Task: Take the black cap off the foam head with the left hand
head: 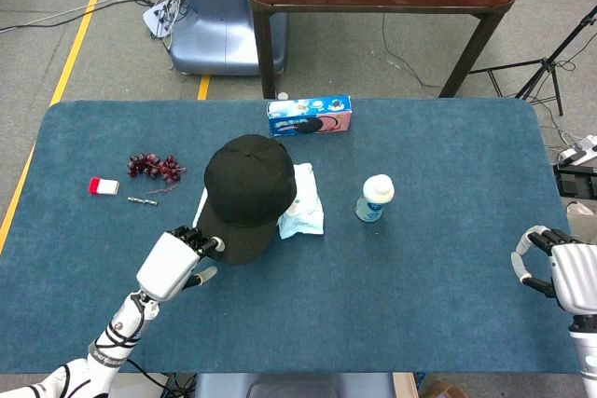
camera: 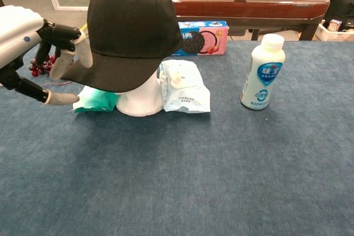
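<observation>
- The black cap (head: 246, 195) is seen sitting on the foam head (camera: 139, 96) about mid-table, a bit left of centre, with its brim pointed toward the robot's side.
- The foam head itself is pretty much only visible in the chest view, as a white base under the cap; from the head view it's covered by the cap.
- The left hand (head: 177, 263) is moving in right at the brim's left edge. In the chest view its fingers (camera: 65, 53) are seen spread, upper ones over the brim edge and the thumb lower down beneath it, so the brim sits between them. Whether anything is actually touching the brim can't be told from either view.
- The right hand (head: 560, 269) is only caught by the head view, at the table's far right edge, well apart from everything, fingers curled in loosely with nothing in them.
- A wipes pack (camera: 185, 85) is found touching the head's right side, and a teal packet (camera: 94, 100) pokes out on its left, just by the thumb.
- A white bottle (camera: 262, 72) stands upright further right.
- A cookie box (head: 310, 116) lies behind the cap.
- Grapes (head: 154, 167), a small red and white item (head: 104, 186) and a thin metal bit (head: 143, 200) are scattered off to the left on the blue table (head: 392, 305).
</observation>
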{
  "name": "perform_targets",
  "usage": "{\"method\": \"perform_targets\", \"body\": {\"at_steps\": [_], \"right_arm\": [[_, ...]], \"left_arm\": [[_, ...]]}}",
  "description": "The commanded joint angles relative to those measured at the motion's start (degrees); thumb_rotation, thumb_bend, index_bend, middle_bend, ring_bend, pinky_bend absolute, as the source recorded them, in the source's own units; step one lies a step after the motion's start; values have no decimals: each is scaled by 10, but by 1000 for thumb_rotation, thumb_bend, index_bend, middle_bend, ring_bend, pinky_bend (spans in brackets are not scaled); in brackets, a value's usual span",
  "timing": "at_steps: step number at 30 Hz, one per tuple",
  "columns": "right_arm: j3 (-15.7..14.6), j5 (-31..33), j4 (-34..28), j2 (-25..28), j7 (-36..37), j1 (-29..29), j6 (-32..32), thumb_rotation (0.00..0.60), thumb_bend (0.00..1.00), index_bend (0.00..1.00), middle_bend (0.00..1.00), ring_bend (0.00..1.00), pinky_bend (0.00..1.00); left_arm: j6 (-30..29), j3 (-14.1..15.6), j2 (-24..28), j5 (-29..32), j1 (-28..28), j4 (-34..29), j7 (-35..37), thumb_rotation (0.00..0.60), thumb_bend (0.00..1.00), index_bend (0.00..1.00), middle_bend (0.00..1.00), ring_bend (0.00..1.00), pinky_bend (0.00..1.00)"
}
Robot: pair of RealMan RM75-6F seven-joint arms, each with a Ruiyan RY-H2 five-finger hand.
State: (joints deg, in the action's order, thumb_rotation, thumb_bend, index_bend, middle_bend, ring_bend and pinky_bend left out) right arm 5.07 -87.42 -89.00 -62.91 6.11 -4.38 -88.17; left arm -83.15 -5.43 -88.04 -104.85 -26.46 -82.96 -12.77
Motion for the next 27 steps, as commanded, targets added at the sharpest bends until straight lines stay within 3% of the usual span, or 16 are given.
{"method": "perform_targets", "body": {"at_steps": [1,16,27], "right_arm": [[-1,-1,-2,5,12,1,0,600,409,596,482,463,638],[9,12,1,19,41,17,-22,600,409,595,482,463,638],[11,14,0,23,51,22,-27,600,409,595,482,463,638]], "left_arm": [[2,0,-3,-3,-7,-2,6,600,0,499,746,565,636],[22,-4,-26,10,-36,28,3,600,0,501,746,565,636],[-7,-9,-40,6,-41,62,-13,600,0,501,747,566,636]]}}
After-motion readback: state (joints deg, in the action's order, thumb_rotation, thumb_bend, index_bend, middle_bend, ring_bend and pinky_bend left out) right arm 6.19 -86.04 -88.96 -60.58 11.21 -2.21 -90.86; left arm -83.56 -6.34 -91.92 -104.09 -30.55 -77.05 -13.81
